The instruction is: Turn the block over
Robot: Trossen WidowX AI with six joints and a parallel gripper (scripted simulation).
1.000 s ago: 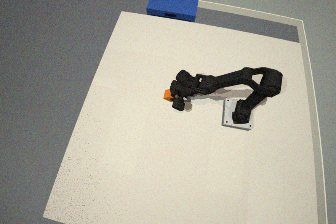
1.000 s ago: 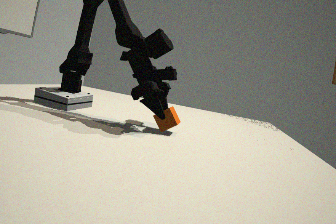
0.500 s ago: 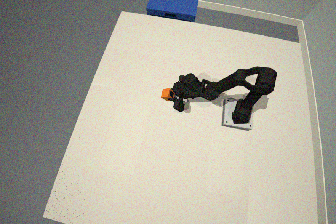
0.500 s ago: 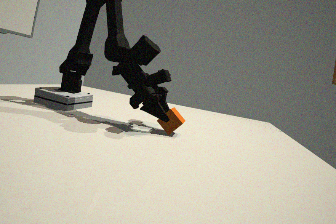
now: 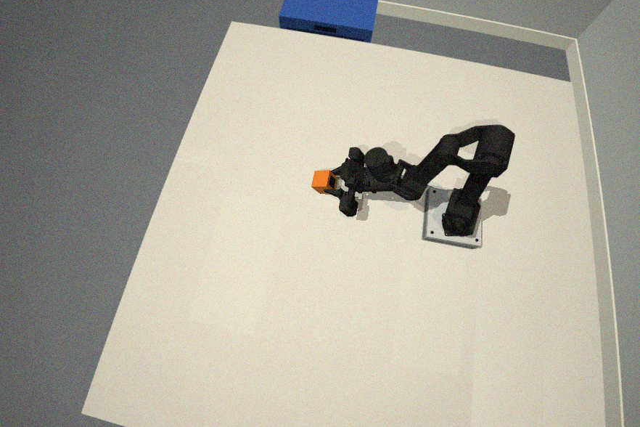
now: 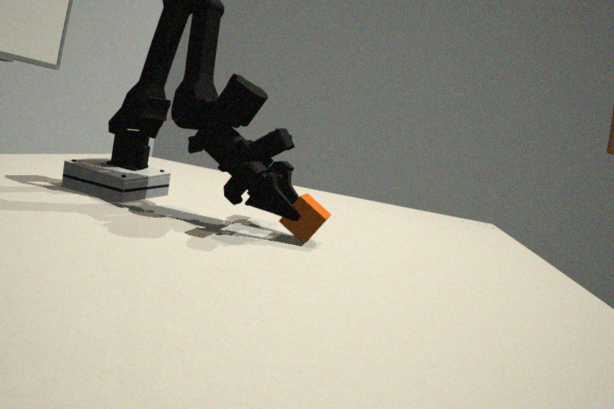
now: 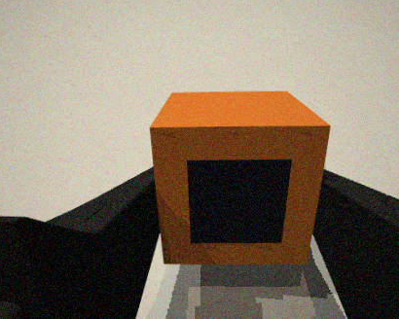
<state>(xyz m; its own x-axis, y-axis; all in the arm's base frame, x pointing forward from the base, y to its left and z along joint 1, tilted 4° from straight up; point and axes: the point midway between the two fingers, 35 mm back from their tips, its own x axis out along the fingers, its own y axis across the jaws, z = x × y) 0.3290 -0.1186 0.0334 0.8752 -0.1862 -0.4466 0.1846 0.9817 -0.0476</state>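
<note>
The orange block (image 5: 321,180) (image 6: 308,227) (image 7: 239,110) is held tilted by roughly half a right angle, one edge lowest. That edge is at or just above the table (image 5: 289,298) (image 6: 297,325); whether it touches, I cannot tell. The black square mark (image 5: 332,181) (image 7: 238,202) is on the side turned to the wrist, facing obliquely up and back toward the arm's base; it is hidden in the exterior view. My gripper (image 5: 332,183) (image 6: 298,211) (image 7: 233,176) points slantingly down and outward, shut on the block, with one finger on each side.
The arm's grey base plate (image 5: 435,234) (image 6: 94,188) is bolted on the table behind the gripper. A blue box (image 5: 330,3) stands beyond the table's far edge in the top view. The arm's shadow falls on the table beneath it.
</note>
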